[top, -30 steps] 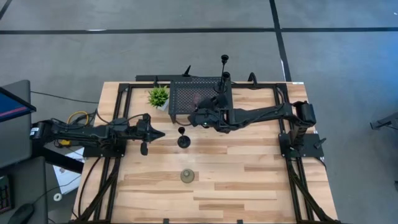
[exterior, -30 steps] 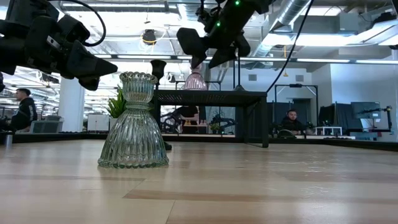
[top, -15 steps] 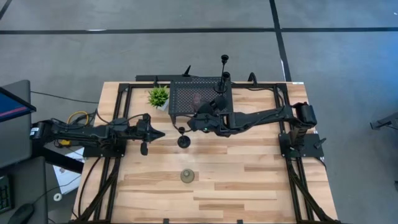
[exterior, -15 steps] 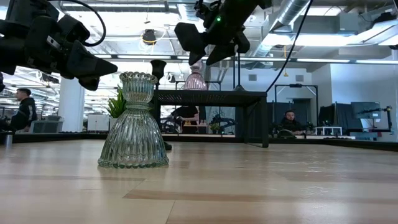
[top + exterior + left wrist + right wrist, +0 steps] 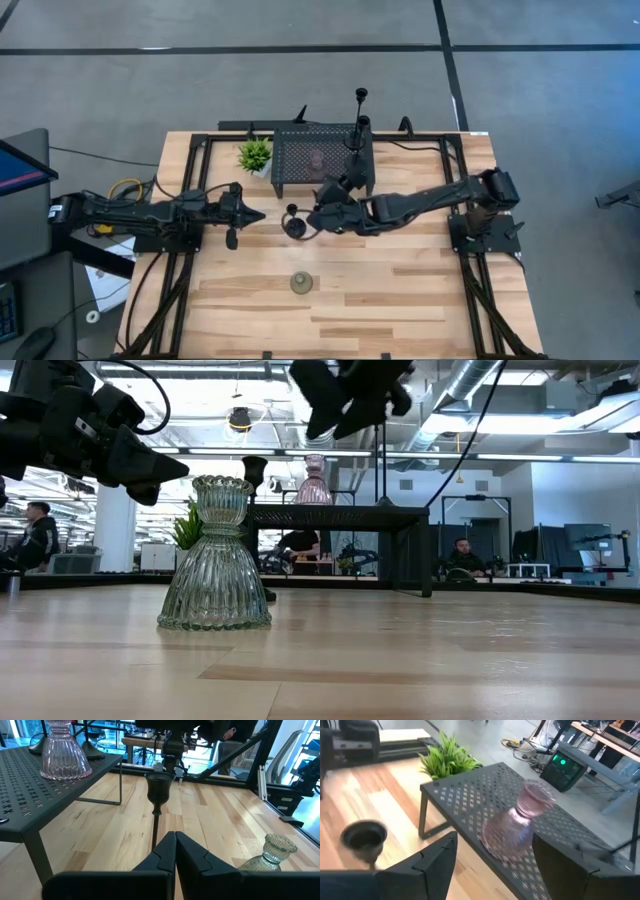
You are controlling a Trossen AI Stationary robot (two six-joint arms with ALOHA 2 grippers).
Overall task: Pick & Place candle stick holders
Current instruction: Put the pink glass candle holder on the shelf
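While right gripper gapes (empty), ribbed pink glass holder upright on perforated stand, left gripper shut.

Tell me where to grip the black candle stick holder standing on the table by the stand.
Grip the black candle stick holder on its thin stem just under the cup, coming in level from the right gripper's side: it stands upright, and cup and round base are wider than the stem.

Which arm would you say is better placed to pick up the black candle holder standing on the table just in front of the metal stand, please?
Probably the right: its open tool hangs beside the black candle holder in front of the stand. The left tool, shut, is about as near.
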